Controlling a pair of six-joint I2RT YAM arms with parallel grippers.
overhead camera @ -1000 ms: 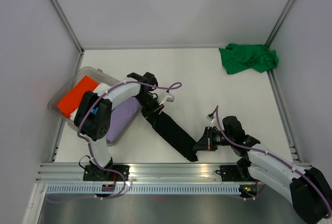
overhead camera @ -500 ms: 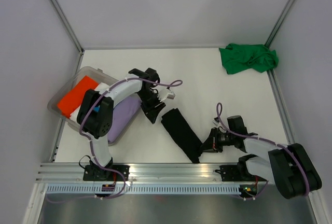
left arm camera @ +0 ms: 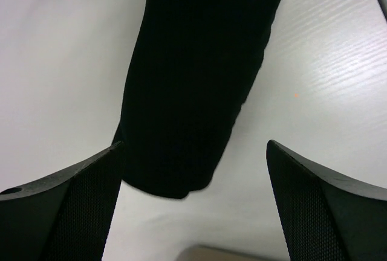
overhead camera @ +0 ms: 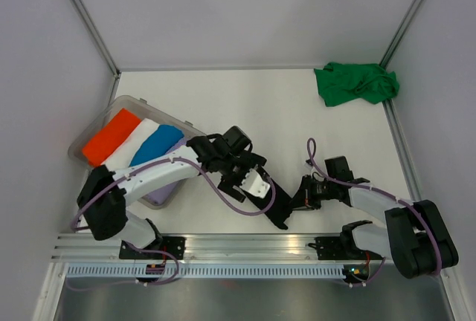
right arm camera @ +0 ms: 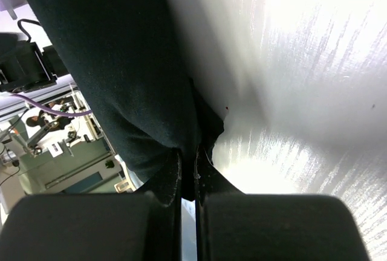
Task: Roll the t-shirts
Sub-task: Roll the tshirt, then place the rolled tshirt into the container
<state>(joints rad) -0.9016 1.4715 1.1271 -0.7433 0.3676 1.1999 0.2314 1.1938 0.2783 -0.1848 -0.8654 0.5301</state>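
Six t-shirts are in view, along with one tub, one table and two grippers.

Four of the shirts sit in the clear tub [overhead camera: 123,102] at the left side of the table [overhead camera: 260,105]. The orange t-shirt [overhead camera: 111,137], white t-shirt [overhead camera: 134,145] and blue t-shirt [overhead camera: 156,143] lie there as rolls side by side. The lilac t-shirt [overhead camera: 168,185] is at the tub's near end, mostly hidden under the left arm.

The green t-shirt [overhead camera: 355,83] lies crumpled in the far right corner, well apart from both arms.

The black t-shirt [overhead camera: 271,209] is a long narrow strip lying slantwise near the near edge of the table, between the two grippers.

The left gripper [overhead camera: 249,187] hangs over the strip's far-left end with its jaws spread wide. In the left wrist view the rounded end of the black t-shirt [left arm camera: 193,80] lies flat on the table between the fingers [left arm camera: 60,212]. One edge is just beside the left finger and the other edge is apart from the right finger. The jaws hold nothing.

The right gripper [overhead camera: 292,203] is low at the strip's near-right end. In the right wrist view its jaws [right arm camera: 187,164] are pressed almost together, pinching a fold of the black t-shirt [right arm camera: 121,61] between them
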